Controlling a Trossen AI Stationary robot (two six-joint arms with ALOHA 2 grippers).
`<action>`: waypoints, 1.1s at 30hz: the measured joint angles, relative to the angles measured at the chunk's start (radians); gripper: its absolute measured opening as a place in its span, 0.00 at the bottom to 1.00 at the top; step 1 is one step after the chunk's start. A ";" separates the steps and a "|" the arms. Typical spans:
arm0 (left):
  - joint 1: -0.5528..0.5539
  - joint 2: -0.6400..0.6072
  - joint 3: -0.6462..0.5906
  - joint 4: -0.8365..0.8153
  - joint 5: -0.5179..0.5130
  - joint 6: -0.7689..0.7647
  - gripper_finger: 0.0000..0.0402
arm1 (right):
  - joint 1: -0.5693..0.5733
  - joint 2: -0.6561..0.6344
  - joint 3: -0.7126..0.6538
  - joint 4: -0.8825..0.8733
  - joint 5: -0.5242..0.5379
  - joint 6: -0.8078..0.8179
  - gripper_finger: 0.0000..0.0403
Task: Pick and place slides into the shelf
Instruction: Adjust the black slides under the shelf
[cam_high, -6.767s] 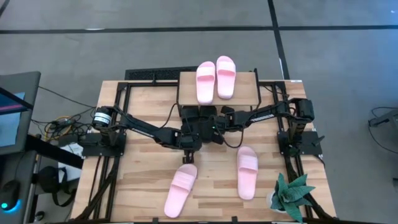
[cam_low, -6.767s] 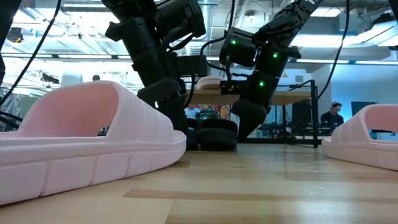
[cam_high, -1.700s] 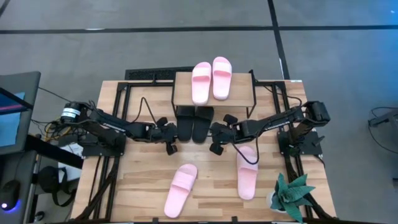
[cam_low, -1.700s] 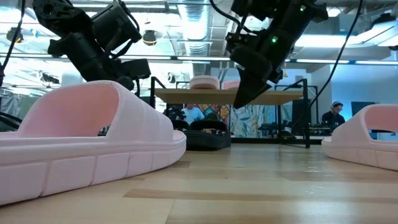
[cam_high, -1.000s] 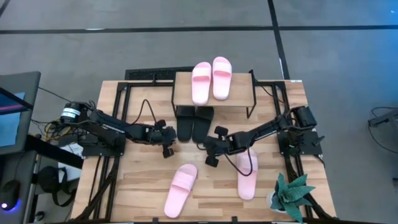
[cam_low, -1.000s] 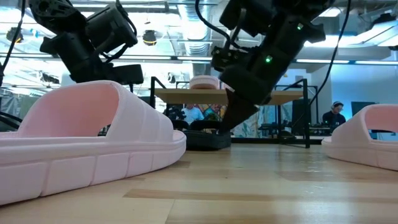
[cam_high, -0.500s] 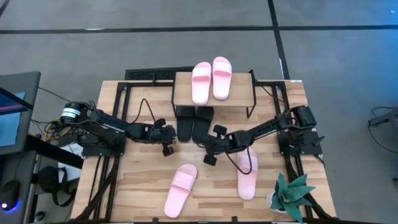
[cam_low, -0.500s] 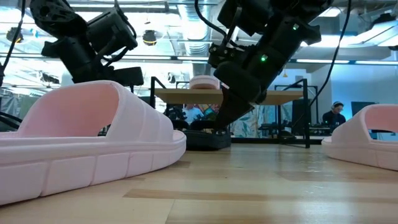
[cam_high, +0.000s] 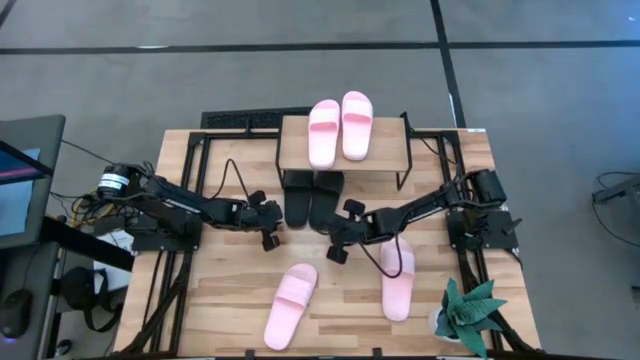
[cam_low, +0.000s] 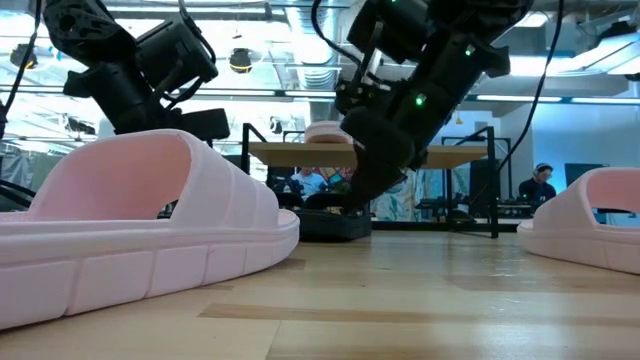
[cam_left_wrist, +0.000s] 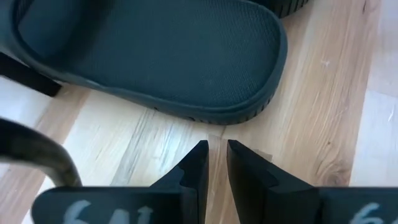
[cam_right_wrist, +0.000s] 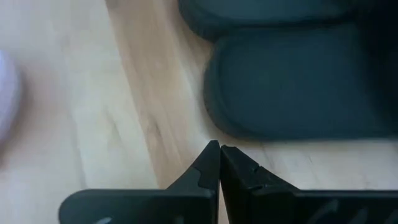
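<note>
The shelf (cam_high: 291, 140) stands at the table's far middle, with two pink slides (cam_high: 334, 129) lying flat on its top board. Two black slides (cam_high: 310, 198) lie on their soles side by side on the table, under the shelf's near edge. Two more pink slides (cam_high: 290, 305) (cam_high: 396, 278) lie on the near half of the table. My left gripper (cam_left_wrist: 216, 155) is all but shut and empty, just left of the black slides' near ends. My right gripper (cam_right_wrist: 219, 152) is shut and empty, just near and right of them.
A potted plant (cam_high: 467, 316) stands at the table's near right corner. Bare wood shows between the two near pink slides. In the low view one pink slide (cam_low: 150, 235) fills the near left and another (cam_low: 590, 225) lies at the right. A person shows in the room behind.
My right gripper has drawn back toward the table's near edge, away from the black slides, and shut. My left gripper has moved away to the left, and the near pink slides have kept still.
</note>
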 joint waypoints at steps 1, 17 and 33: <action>0.003 0.000 0.000 0.005 -0.001 0.006 0.12 | -0.003 0.001 -0.001 -0.012 -0.001 0.008 0.00; 0.039 0.000 0.000 0.046 -0.003 0.024 0.12 | -0.034 0.001 -0.001 -0.060 0.021 0.051 0.00; 0.039 0.000 0.000 0.047 -0.003 0.028 0.12 | -0.080 0.001 -0.001 -0.062 0.020 -0.001 0.00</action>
